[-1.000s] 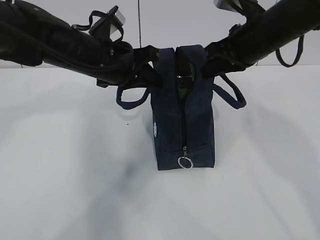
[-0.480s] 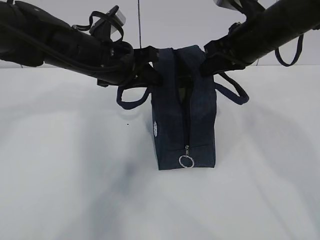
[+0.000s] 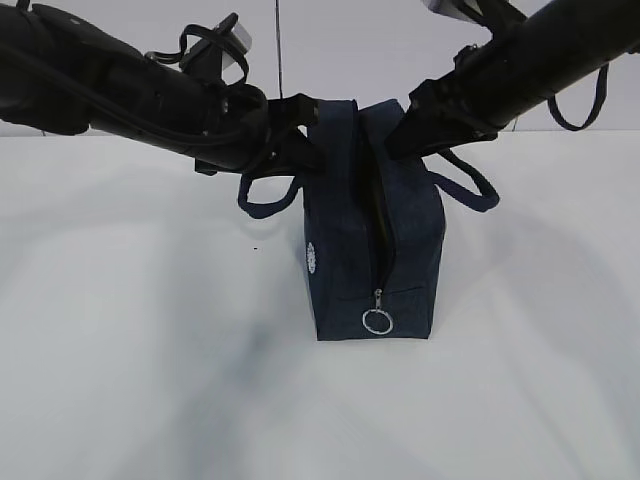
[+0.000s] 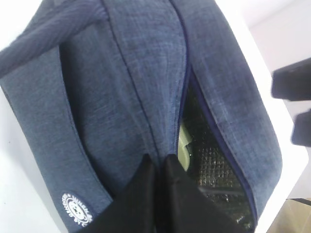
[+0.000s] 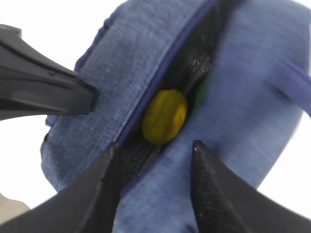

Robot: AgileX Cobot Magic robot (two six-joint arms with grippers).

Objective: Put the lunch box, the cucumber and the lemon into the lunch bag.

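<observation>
The navy lunch bag (image 3: 350, 250) stands upright mid-table, ring pull (image 3: 377, 321) toward the camera. Its top zipper is partly open. My left gripper (image 4: 158, 162) is shut on the bag's left edge at the opening (image 3: 303, 140). Through the gap I see the side of the yellow lemon (image 4: 183, 148). My right gripper (image 5: 155, 150) is open over the right flap (image 3: 408, 125); one finger is at the opening, the other over the fabric. The yellow lemon (image 5: 164, 116) lies inside the bag. A sliver of green beside it (image 5: 201, 90) may be the cucumber.
The bag's loop handles hang out on both sides (image 3: 268, 195) (image 3: 470, 185). The white tabletop (image 3: 150, 330) lies around the bag. Both black arms meet above the bag. My left gripper's fingers (image 5: 48, 92) show in the right wrist view.
The bag's top has stayed about where it was and its opening has narrowed. The right gripper has shifted slightly at the right flap. The left gripper has kept its hold.
</observation>
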